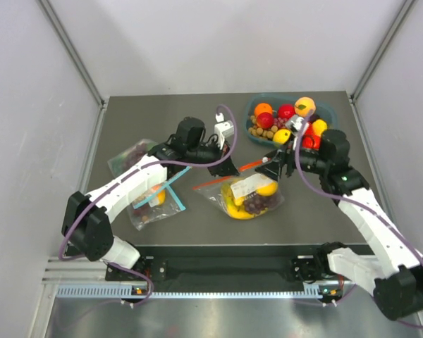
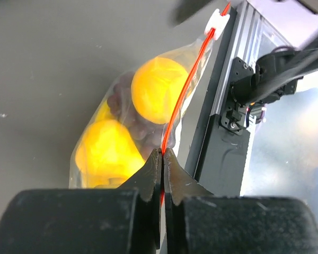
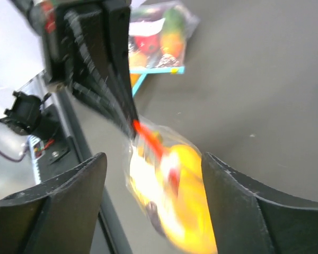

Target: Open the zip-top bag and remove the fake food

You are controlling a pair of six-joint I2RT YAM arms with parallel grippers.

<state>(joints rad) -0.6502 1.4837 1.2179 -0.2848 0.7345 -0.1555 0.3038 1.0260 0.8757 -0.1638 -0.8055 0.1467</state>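
Note:
The zip-top bag point(image 1: 248, 196) lies at the table's middle, its red-orange zip strip point(image 1: 250, 166) raised. Inside it are a yellow lemon point(image 2: 158, 90), a yellow banana bunch point(image 2: 103, 153) and dark purple grapes point(image 2: 128, 114). My left gripper point(image 1: 227, 167) is shut on the zip strip point(image 2: 176, 108), and in the left wrist view point(image 2: 162, 154) the strip runs from the jaws up to a white slider point(image 2: 218, 20). My right gripper point(image 1: 280, 159) is open and empty by the slider end. In the right wrist view point(image 3: 153, 182) its fingers straddle the blurred bag point(image 3: 175, 185) from above without touching it.
Two clear bags with teal-blue strips point(image 1: 155, 201) point(image 1: 132, 156) lie at the left under my left arm. A teal bowl point(image 1: 327, 110) of small fruits stands at the back right, just behind my right gripper. The table's metal front rail point(image 2: 222, 121) runs close by the bag.

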